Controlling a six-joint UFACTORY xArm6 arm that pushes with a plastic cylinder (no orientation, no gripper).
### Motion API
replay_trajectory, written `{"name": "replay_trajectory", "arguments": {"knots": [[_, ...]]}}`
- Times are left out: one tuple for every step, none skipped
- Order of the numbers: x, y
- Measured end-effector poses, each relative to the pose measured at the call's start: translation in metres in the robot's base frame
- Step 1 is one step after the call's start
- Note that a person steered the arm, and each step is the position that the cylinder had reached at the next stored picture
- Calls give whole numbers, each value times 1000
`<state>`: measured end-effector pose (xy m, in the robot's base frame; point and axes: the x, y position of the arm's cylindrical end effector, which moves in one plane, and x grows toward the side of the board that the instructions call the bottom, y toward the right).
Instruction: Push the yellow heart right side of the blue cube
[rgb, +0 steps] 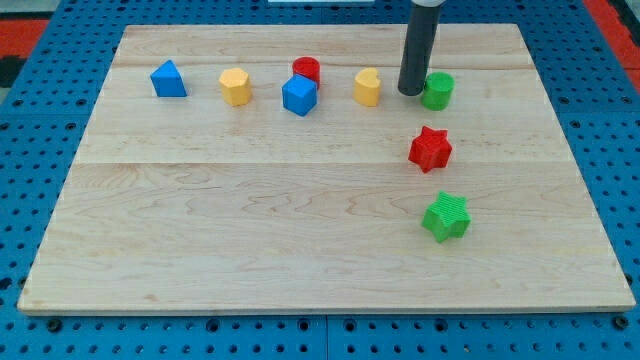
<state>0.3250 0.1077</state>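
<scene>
The yellow heart (367, 87) lies near the view's top, to the right of the blue cube (299, 95), with a gap between them. My tip (411, 92) rests on the board just right of the yellow heart and touches or nearly touches the green cylinder (437, 90) on its left side. A red cylinder (306, 70) stands right behind the blue cube.
A yellow hexagonal block (235, 86) and a blue triangular block (168, 79) lie left of the blue cube. A red star (430, 148) and a green star (446, 217) lie below the green cylinder. The wooden board (250, 230) rests on a blue pegboard.
</scene>
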Motion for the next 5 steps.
{"name": "replay_trajectory", "arguments": {"knots": [[-6,-20],[-19,-32],[-15,-57],[-8,-61],[-8,-58]]}}
